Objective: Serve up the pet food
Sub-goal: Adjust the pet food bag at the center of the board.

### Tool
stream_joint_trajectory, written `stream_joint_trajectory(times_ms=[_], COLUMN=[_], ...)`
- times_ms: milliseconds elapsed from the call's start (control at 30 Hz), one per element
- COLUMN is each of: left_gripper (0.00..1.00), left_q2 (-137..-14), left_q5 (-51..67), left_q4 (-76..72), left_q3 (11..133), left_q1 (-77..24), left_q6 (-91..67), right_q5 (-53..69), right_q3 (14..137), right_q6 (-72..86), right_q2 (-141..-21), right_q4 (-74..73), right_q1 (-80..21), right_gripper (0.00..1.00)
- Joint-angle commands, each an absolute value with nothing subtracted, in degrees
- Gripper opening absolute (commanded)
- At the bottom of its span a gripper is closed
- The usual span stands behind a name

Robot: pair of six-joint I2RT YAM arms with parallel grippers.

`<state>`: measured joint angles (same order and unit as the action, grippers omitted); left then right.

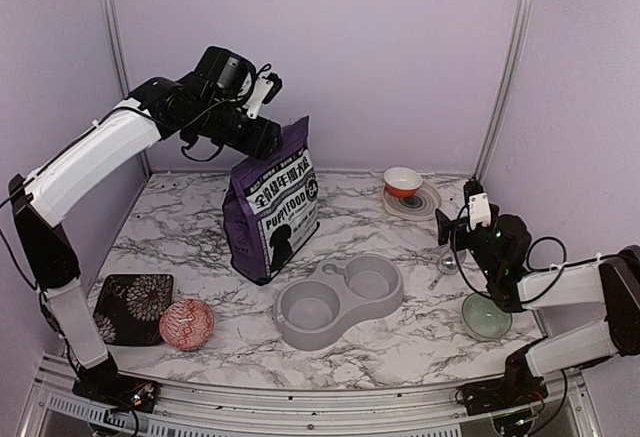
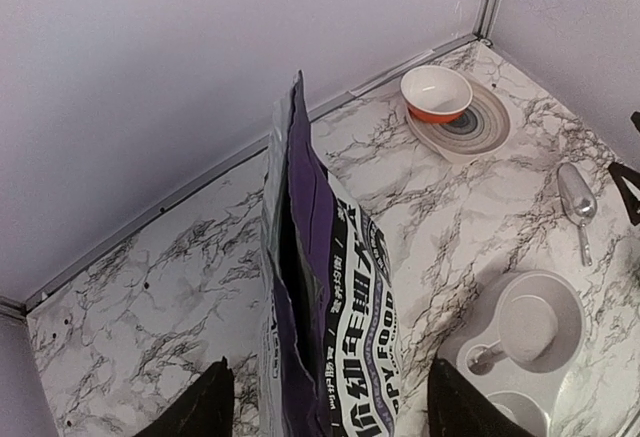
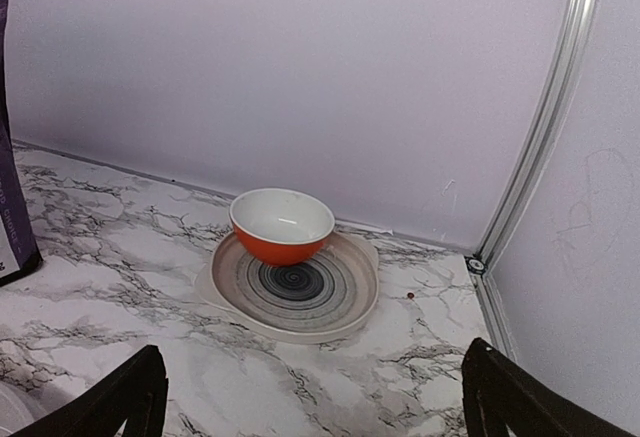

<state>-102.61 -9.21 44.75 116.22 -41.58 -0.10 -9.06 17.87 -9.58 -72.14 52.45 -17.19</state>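
Across the whole floor of the booth, a marble table (image 1: 200, 227) is carrying everything. Bolted at its near edge, the left arm (image 1: 95, 157) is reaching high over the back left. Its left gripper (image 2: 330, 387) is hanging at the mouth of the purple bag (image 1: 272, 212) with fingers spread, one on either side of the bag's top edge and neither touching it. The right arm (image 1: 560, 287) is crouching low on the right, and its right gripper (image 3: 315, 377) is gaping wide with nothing between the fingers, facing the back corner.

The bag is standing upright near the middle, its top gaping slightly. Its inside is too dark for me to see any contents. A grey double-bowl feeder (image 1: 345, 332) is sitting just in front of it, to the right. A black patterned plate (image 1: 133, 307) is lying at front left, with a red patterned bowl (image 1: 186, 322) touching its right edge. At back right, an orange bowl (image 3: 282, 225) is resting on a striped plate (image 3: 340, 302). A green glass bowl (image 1: 487, 317) is sitting under the right arm, and a metal scoop (image 2: 577, 202) is lying behind the feeder to its right.

Of the pet food (image 3: 410, 297), I am seeing only a few scattered pellets, one lying on the marble just right of the striped plate and the others at back left.
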Motion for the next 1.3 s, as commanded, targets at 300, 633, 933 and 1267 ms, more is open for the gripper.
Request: stream_joint_trajectory(times_ms=[300,633,933,1267], left_gripper=[0.07,0.00,0.00,0.52], left_q2=[-107.2,-107.5,-105.5,-105.5], left_q5=[-15.9,-21.1,-19.9,-11.4], left_q4=[51.6,53.9,46.3,40.8], left_q3=[117.8,121.3,121.6,120.9], left_q1=[-41.5,-41.4,-41.4,-41.4], left_q6=[-1.1,-20.6,-35.2,-23.8], right_q5=[-8.9,-8.8,-8.3,-4.7], right_q3=[19.8,19.8,19.9,22.9], right_q6=[-8.9,-8.6,-8.1,-4.6], right_q2=[-70.8,-71.1,-70.6,-69.8], right_q4=[51.8,52.0,51.8,45.5], right_q1=[-17.8,-17.7,-17.8,-17.7], right_gripper=[1.00,1.00,0.99,0.98])
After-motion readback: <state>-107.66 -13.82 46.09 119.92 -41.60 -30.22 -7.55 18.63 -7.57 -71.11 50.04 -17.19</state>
